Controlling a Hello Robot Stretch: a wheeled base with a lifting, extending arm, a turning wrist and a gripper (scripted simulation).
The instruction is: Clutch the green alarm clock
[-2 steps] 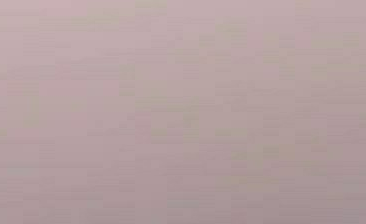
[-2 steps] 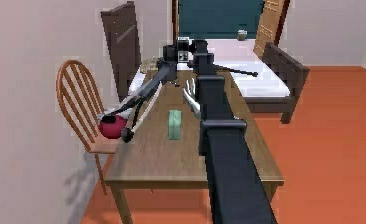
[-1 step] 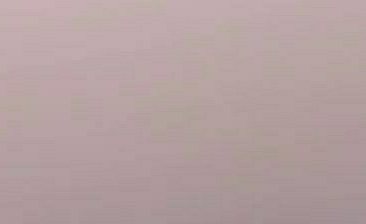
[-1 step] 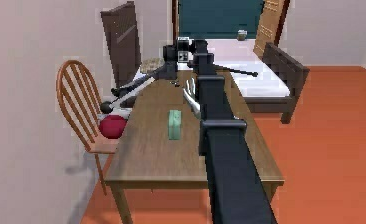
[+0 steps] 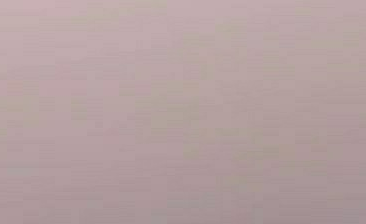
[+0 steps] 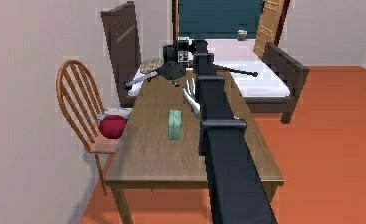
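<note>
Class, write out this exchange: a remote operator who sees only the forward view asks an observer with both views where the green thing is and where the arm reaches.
Operator: Ahead I see a plain pinkish surface. Is anything green nearby?
Observer: Yes. In the arm side view, a small green object stands on a wooden table.
Operator: And where is the arm?
Observer: The arm stretches out over that table, passing just right of the green object in the picture.
</note>
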